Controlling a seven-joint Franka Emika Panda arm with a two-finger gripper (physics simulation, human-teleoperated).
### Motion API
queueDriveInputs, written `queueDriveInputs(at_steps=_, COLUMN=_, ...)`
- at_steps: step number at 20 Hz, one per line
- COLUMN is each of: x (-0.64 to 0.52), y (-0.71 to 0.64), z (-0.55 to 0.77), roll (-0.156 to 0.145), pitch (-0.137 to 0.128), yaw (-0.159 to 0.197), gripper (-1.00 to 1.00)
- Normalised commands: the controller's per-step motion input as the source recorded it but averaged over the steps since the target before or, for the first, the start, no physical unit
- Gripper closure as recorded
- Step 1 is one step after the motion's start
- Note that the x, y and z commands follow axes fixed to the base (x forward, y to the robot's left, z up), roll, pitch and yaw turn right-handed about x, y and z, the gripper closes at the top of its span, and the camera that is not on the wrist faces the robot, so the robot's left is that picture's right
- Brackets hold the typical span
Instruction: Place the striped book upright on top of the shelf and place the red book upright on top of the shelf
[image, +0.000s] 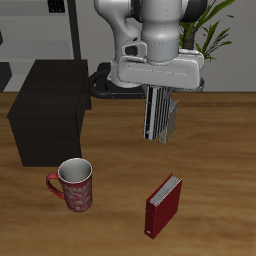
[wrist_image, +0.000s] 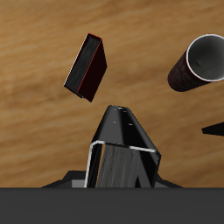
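**Striped book held in the air, red book standing on the table**

Striped book (image: 160, 112) hangs clamped in our gripper (image: 160, 95), lifted clear of the table (image: 225, 170). We hold it upright by its upper part, cover and stripes running vertically, with its lower edge free above the wood. In the wrist view the same book (wrist_image: 122, 149) shows edge-on right beneath the camera, its black-and-white stripes narrowing away from us, and the fingers sit closed against its two faces.

Moving outward, the red book (image: 163, 206) stands upright on the table close to the front edge, well below and in front of the held book, not touching anything. Its dark red cover faces the front and its pale page edges show along the top. From the wrist we see it (wrist_image: 86, 66) alone on bare wood, apart from the striped book.

Farther along the front edge stands a red patterned mug (image: 75, 186), upright, its handle pointing away from the red book; the wrist view looks into its open mouth (wrist_image: 199, 63).

Behind the mug, toward the table's back edge, sits the shelf (image: 50, 110), a dark boxy cabinet with a flat top that carries nothing. A leafy plant (image: 212, 38) rises behind the arm.
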Motion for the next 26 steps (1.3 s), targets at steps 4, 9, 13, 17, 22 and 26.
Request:
queueDriveInputs(at_steps=4, x=-0.26, y=-0.35, z=0.21, roll=-0.024, pitch=-0.017, yaw=-0.031, gripper=1.00)
queueDriveInputs(at_steps=9, x=-0.39, y=-0.46, z=0.19, roll=-0.011, pitch=0.012, yaw=-0.046, gripper=1.00)
queueDriveInputs(at_steps=13, x=-0.42, y=-0.57, z=0.13, roll=-0.038, pitch=-0.010, yaw=-0.042, gripper=1.00)
queueDriveInputs(at_steps=17, x=-0.24, y=-0.39, z=0.04, roll=0.006, pitch=0.006, yaw=-0.052, gripper=1.00)
queueDriveInputs(at_steps=22, x=-0.27, y=-0.48, z=0.01, roll=0.040, pitch=0.037, yaw=-0.034, gripper=1.00)
queueDriveInputs(at_steps=26, x=-0.30, y=-0.51, z=0.11, roll=0.017, pitch=-0.026, yaw=-0.019, gripper=1.00)
